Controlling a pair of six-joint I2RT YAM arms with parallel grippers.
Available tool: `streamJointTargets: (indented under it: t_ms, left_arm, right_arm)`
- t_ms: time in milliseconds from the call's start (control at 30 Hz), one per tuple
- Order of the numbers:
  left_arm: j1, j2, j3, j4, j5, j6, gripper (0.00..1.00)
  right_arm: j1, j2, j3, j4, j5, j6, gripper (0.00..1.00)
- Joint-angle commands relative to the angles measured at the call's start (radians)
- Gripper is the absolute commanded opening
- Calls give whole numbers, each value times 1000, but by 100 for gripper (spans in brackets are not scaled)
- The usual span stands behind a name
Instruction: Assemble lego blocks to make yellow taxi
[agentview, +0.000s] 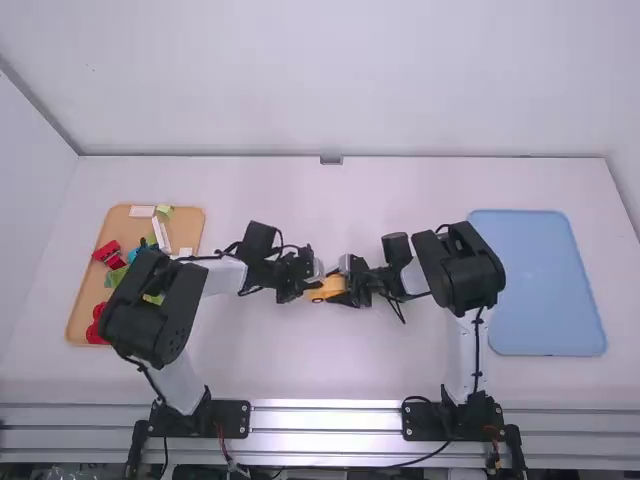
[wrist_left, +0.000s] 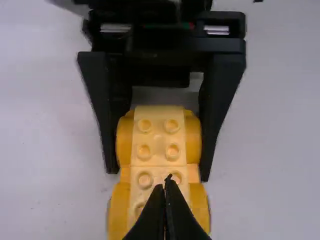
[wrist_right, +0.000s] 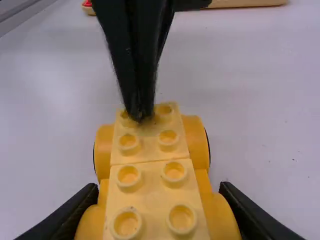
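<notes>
Yellow car base: between the two grippers, studs up, one end in the right gripper, the other under the left gripper's tips; whether it bears on the surface I cannot tell
Right gripper: part open, only as wide as the base, its fingers on the outsides of the wheels at its own end, so it has the base held
Left gripper: closed tip to tip, nothing between its fingers, its point on or just above the studs of the far plate; real contact is hard to tell
Plates: far plate and near plate lie end to end along the base, far one under the left gripper, near one by the right gripper
Step in hand: most likely pressing the plates home
Pressing well: push straight down over the middle of the plate, then at each corner stud; a slanting push off the end could tip the base or slide it in the right gripper
Bracing: keep the right gripper firm and level, since wheels may roll or turn under its pads
Check: the seam between plates should end flush, neither edge proud
Wooden tray: to the left of the left gripper, with loose blocks in it
Blue tray: to the right of the right gripper
</notes>
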Motion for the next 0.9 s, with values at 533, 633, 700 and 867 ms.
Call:
streamJointTargets:
  t_ms: [533, 633, 700, 867]
  left_arm:
    - [132, -272, 93, -100, 32, -116, 99]
    - [167, -347, 84, -111, 5, -159, 99]
    - [192, -396, 77, -134, -21, -175, 99]
    - [240, -485, 50, -186, -72, -174, 99]
  right_arm:
    - [4, 16, 6, 20, 132, 113, 51]
    - [2, 15, 6, 16, 138, 96, 52]
    - [0, 14, 4, 13, 140, 94, 51]
    - [-34, -18, -42, 13, 148, 59, 55]
